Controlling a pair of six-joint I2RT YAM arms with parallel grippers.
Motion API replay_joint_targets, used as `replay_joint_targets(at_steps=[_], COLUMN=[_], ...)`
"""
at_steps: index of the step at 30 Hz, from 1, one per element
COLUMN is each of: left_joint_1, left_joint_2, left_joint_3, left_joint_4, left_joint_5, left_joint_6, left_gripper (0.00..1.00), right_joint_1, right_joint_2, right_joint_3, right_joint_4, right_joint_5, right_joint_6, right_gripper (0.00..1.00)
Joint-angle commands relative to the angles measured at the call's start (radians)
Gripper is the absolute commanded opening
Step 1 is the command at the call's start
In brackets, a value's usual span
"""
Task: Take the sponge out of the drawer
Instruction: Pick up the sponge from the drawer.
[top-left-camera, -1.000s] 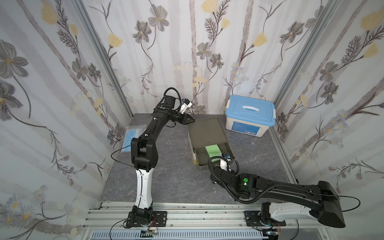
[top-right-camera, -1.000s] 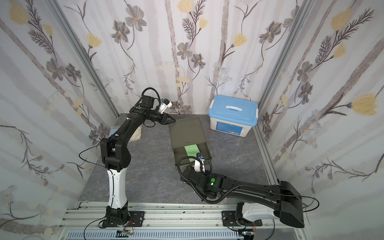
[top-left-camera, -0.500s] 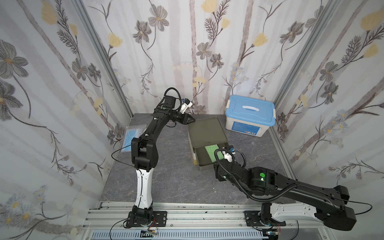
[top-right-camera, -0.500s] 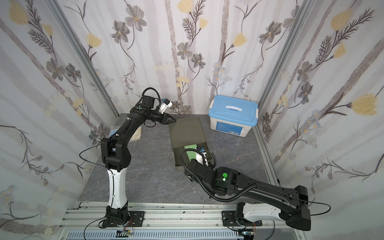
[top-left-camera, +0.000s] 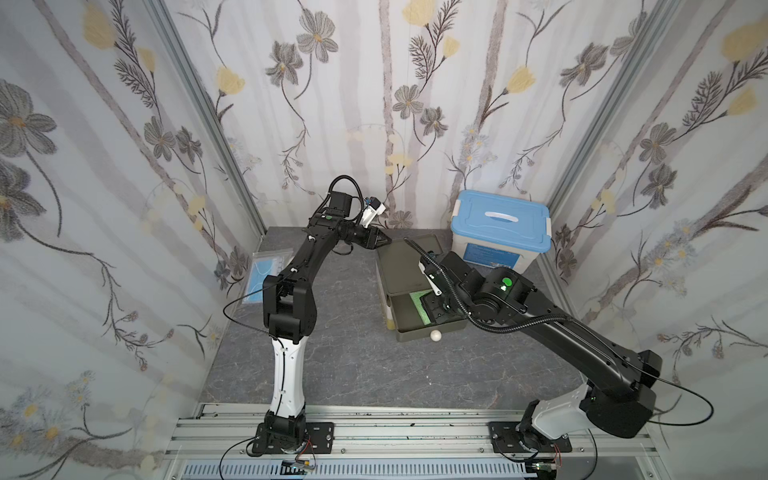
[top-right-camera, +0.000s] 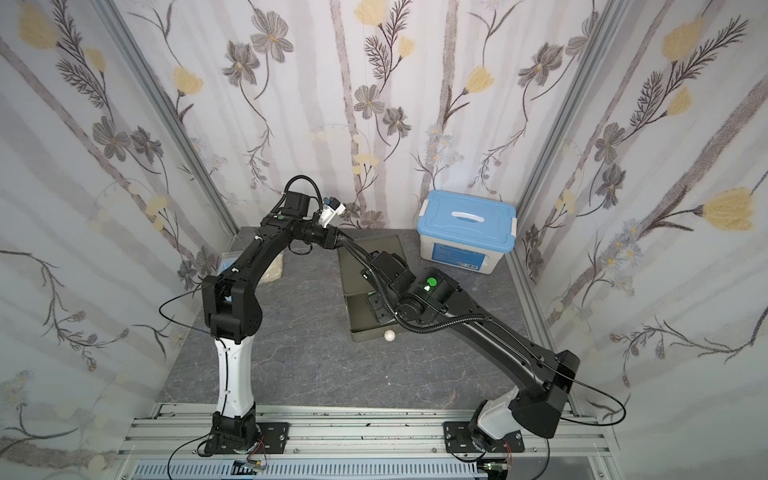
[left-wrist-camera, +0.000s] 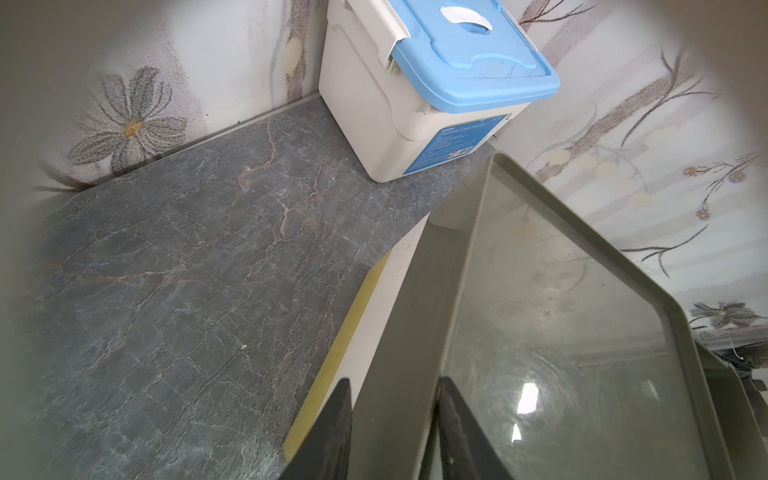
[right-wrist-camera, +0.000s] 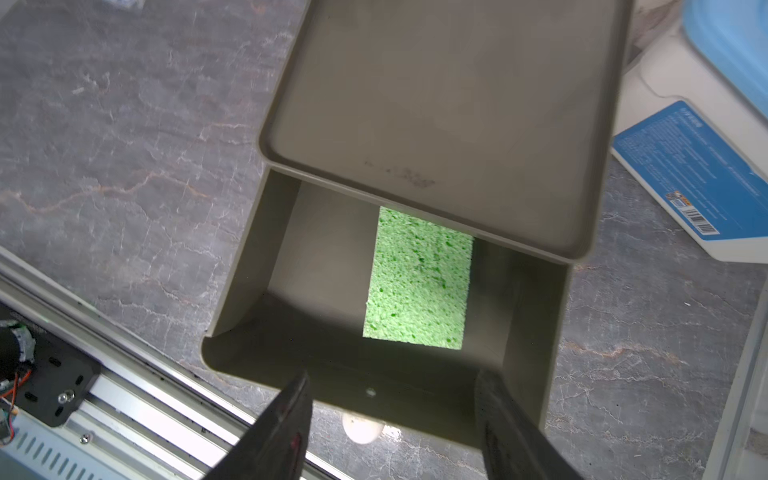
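Observation:
The olive drawer (top-left-camera: 428, 331) is pulled out of its low cabinet (top-left-camera: 405, 266), with its white knob (top-left-camera: 435, 335) at the front. A green sponge (right-wrist-camera: 419, 282) lies flat on the drawer floor, its back end under the cabinet top; a strip of the sponge (top-left-camera: 417, 304) also shows in a top view. My right gripper (right-wrist-camera: 395, 376) hangs open above the drawer's front part, with nothing between its fingers. My left gripper (left-wrist-camera: 395, 382) is shut on the raised rim of the cabinet top (left-wrist-camera: 415, 332) at its back left corner (top-left-camera: 384, 240).
A white box with a blue lid (top-left-camera: 500, 224) stands behind and to the right of the cabinet, near the back wall. A clear bag with blue contents (top-left-camera: 268, 272) lies at the left wall. Patterned walls close in three sides; the mounting rail (top-left-camera: 374, 428) runs along the front.
My right gripper has let go at the drawer's knob, opened, and risen back over the open drawer. The left arm has kept its hold and has not moved.

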Motion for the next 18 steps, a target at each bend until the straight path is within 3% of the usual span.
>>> replay_joint_targets(at_steps=[1, 6, 18], left_joint_1=[-0.002, -0.002, -0.002], left_joint_2=[0.01, 0.011, 0.016], left_joint_3=[-0.001, -0.001, 0.003], left_joint_4=[-0.033, -0.032, -0.045], left_joint_5=[-0.045, -0.046, -0.037], left_joint_6=[0.022, 0.023, 0.034], left_gripper=[0.36, 0.36, 0.35], right_joint_1=[-0.008, -0.007, 0.015], right_joint_2=[0.065, 0.142, 0.196], right_joint_3=[0.056, 0.107, 0.026], right_joint_4=[-0.076, -0.078, 0.049], right_joint_5=[-0.037, -0.009, 0.056], right_joint_6=[-0.102, -0.11, -0.069], right_gripper=[0.63, 0.6, 0.56])
